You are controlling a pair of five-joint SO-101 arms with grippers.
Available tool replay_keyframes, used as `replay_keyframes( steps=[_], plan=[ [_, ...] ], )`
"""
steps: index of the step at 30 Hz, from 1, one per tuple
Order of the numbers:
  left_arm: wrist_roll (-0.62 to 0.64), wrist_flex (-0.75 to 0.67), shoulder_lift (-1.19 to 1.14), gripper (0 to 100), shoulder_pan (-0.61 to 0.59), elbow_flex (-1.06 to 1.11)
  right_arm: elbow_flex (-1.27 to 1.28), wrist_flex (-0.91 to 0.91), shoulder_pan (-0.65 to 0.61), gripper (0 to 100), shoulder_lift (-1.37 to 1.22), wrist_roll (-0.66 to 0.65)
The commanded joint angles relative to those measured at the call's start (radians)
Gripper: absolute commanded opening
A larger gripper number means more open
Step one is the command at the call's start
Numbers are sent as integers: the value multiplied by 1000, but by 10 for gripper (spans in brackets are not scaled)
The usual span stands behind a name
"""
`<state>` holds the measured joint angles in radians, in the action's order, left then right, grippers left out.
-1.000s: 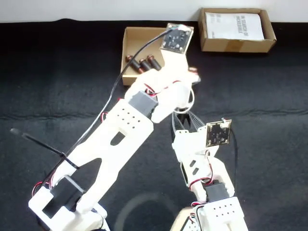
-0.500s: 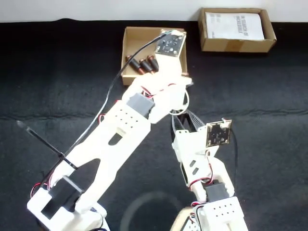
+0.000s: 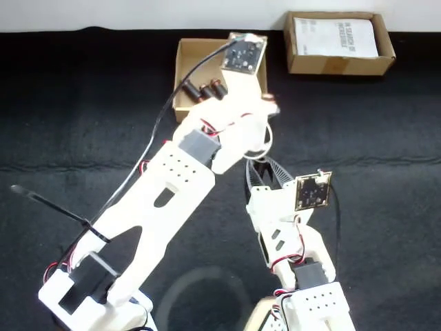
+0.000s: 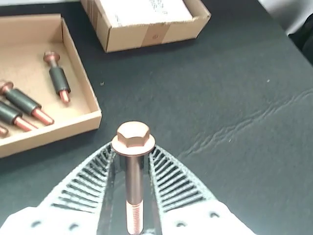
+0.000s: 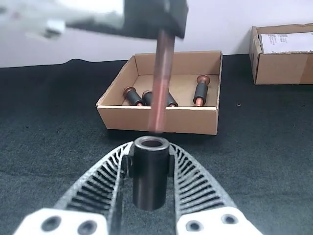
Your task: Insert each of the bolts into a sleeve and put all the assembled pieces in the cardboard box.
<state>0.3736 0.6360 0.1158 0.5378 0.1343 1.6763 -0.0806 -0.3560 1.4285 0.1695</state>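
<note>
Cardboard box (image 5: 156, 120) holds assembled pieces (image 5: 201, 91) — left gripper (image 4: 133, 152) clamps a bolt (image 4: 133, 174), right gripper (image 5: 150, 152) a sleeve (image 5: 150, 178).

Copper-coloured bolt (image 4: 133, 181), matte black sleeve (image 5: 150, 178), plain brown cardboard box (image 5: 161, 120) — the bench (image 4: 220, 98) is uniformly black.

The left arm (image 3: 172, 200) slanted across centre frame, barring the cardboard box's (image 3: 196, 58) lower right; the table (image 3: 386, 138) at right offered passage.
</note>
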Motion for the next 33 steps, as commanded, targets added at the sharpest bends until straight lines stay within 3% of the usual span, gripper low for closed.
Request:
replay_keyframes(
  steps=[1, 15, 33],
  plan=[
    [-3, -8, 48, 8, -7, -74, 119, 19, 1, 8, 19, -14],
    [0, 29, 183, 8, -7, 142, 110, 19, 1, 8, 19, -15],
    [-2, -78, 186, 8, 18, 125, 114, 19, -2, 8, 19, -15]
  ],
)
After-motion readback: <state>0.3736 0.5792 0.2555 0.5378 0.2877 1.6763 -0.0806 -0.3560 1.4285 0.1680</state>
